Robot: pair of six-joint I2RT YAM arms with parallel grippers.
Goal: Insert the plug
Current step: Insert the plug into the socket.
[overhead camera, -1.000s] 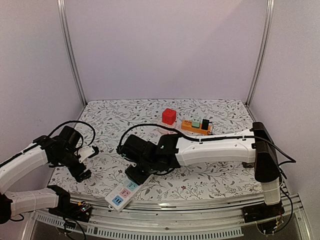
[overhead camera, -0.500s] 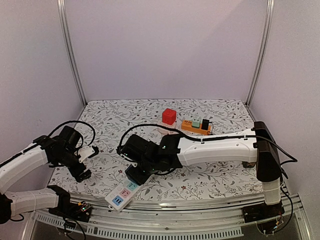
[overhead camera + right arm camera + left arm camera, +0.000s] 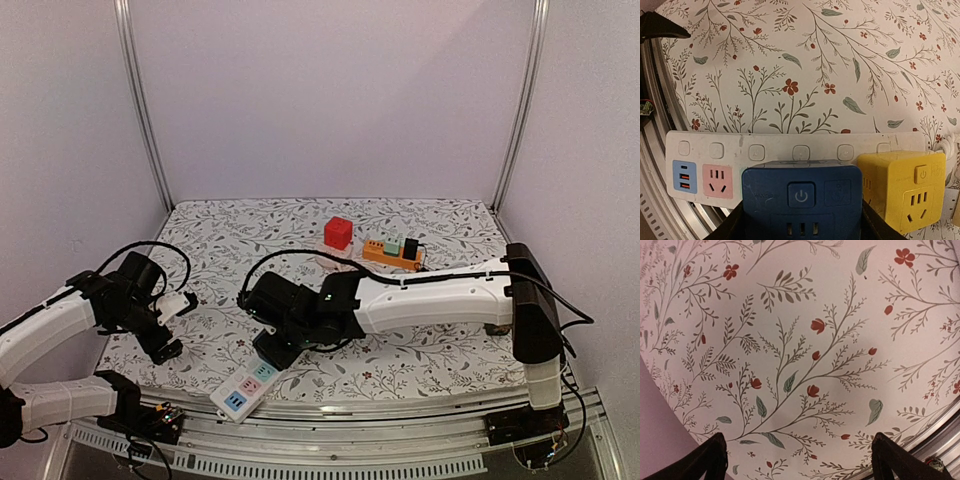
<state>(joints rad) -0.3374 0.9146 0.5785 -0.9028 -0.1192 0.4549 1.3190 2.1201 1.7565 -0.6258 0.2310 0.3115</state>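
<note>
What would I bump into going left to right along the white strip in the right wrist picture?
blue USB panel, pink socket, blue cube, yellow cube

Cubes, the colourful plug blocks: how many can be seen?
3: blue cube in the right pincer, yellow cube beside it on the white strip, red cube far back. More may be hidden.

Floral cloth [image 3: 250, 225] covering whole table top, showing grey leaves and small red flowers. Red cube [image 3: 338, 232] sitting at far middle of cloth. Orange block [image 3: 391, 254] lying just beside it on right, not touching. Small green piece [image 3: 392, 245] and black piece [image 3: 410, 243] standing on top of orange block. Metal posts [image 3: 140, 110] rising at both far corners. Plain pale walls [image 3: 330, 100] closing scene behind. Metal rail [image 3: 400, 408] running along near edge.
</note>
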